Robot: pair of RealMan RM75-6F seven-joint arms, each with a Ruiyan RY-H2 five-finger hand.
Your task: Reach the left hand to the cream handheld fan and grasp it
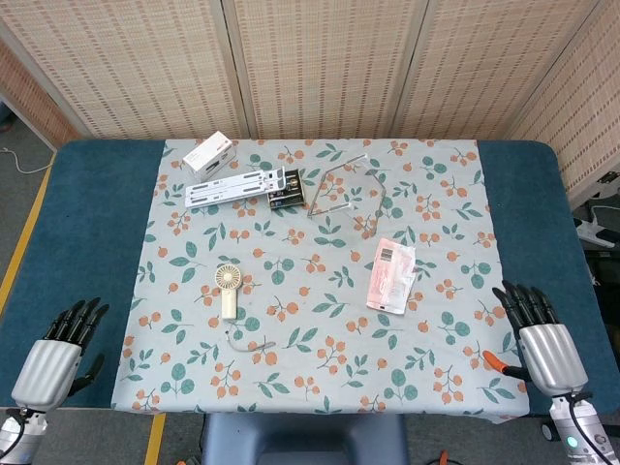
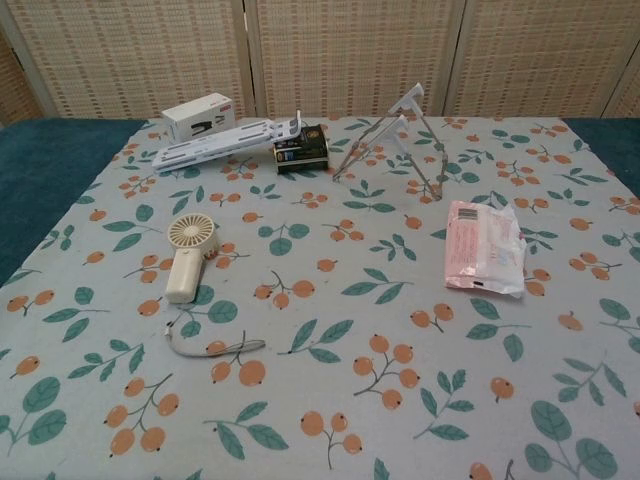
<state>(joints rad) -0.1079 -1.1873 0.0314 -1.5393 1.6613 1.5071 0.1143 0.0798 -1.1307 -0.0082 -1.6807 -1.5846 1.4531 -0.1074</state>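
The cream handheld fan [image 1: 230, 289] lies flat on the floral tablecloth, left of centre, round head away from me and handle toward me; a grey wrist strap [image 1: 250, 342] trails from its handle. The chest view shows the fan [image 2: 186, 254] and its strap [image 2: 214, 348] too. My left hand [image 1: 60, 349] hovers at the near left corner, well left of and nearer than the fan, fingers extended and apart, holding nothing. At the near right corner my right hand [image 1: 541, 337] is likewise spread and empty. Neither hand appears in the chest view.
A pink packet [image 1: 392, 274] lies right of centre. At the back are a white box [image 1: 209, 153], a white folding stand [image 1: 235, 186], a black battery pack [image 1: 285, 188] and a wire stand [image 1: 344, 190]. The thumb of my right hand has an orange tip.
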